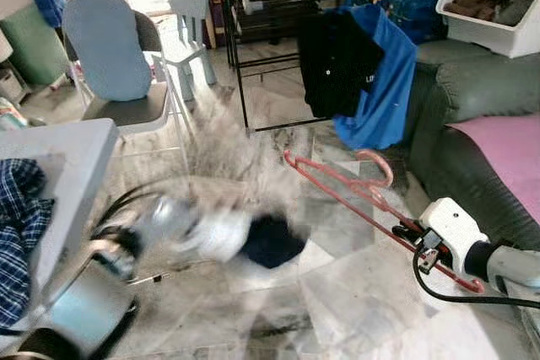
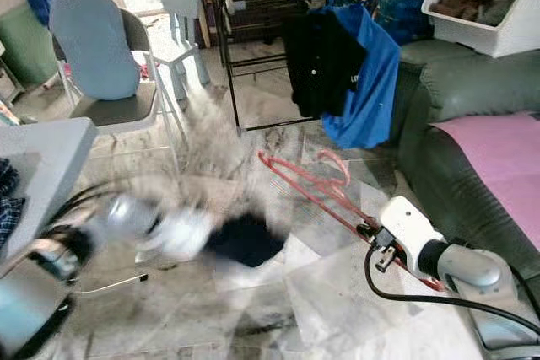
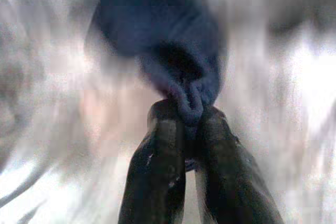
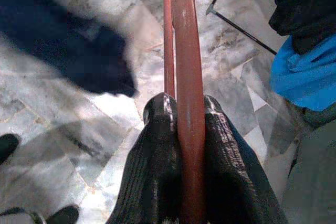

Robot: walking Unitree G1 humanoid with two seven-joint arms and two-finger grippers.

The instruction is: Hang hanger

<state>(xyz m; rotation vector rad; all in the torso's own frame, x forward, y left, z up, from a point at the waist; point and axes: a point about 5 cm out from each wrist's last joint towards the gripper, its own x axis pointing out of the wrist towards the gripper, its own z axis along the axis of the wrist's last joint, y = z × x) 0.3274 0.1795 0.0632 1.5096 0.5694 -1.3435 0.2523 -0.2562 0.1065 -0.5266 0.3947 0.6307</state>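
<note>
Right claw (image 4: 181,114) clamped on red hanger (image 1: 337,176) — left claw (image 3: 184,116) pinching dark garment (image 1: 272,240), blurred.

Grey-white marble tile floor (image 1: 337,309). Standing on it: black drying rack (image 1: 270,6), folding chair (image 1: 126,90) with blue cushion, pale plastic chair (image 1: 190,14), dark green sofa (image 1: 472,115). White table (image 1: 67,158) at left carries a blue plaid cloth (image 1: 17,225).

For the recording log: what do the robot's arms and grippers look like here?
The right arm is silver with a white wrist housing and a looping black cable. The right gripper has two long black ribbed fingers. The left arm is a silver motion blur; the left gripper has two dark, smooth-looking fingers.
</note>
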